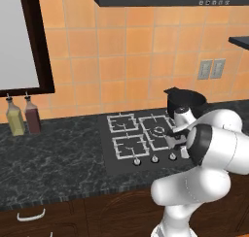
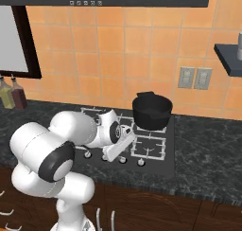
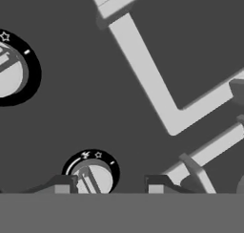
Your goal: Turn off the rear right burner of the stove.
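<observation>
Your stove (image 1: 116, 165) is the black glass cooktop set into the dark counter (image 1: 53, 163), and the gripper (image 3: 110, 185) is down low over its front edge, at the knob row. The rear right burner (image 2: 163, 130) lies well beyond the jaws, at the back of the cooktop; in the right base view a black pot (image 2: 151, 111) sits on it and covers most of its grate.

You are in the approach step: the hand is lining up on a knob and nothing has been turned yet, as far as these views let you judge.

In the hand view the two dark finger tips (image 3: 62, 185) stand apart, open, with nothing held between them. One silver knob (image 3: 95, 177) sits just inside the left-hand tip, off-centre in the gap and not yet straddled. A second knob (image 3: 9, 74) lies farther out, past that same tip. A pale grate bar (image 3: 143, 74) runs away ahead of the jaws, and another grate corner crowds the right-hand tip.

Before you close, settle which knob serves the rear right burner. The markings around the dials don't show which burner each serves, so you cannot tell from these views. Three knobs show in the left base view; the rest are behind the arm.

Then shift so the chosen knob sits midway between the tips, drop, close, and rotate to off.
</observation>
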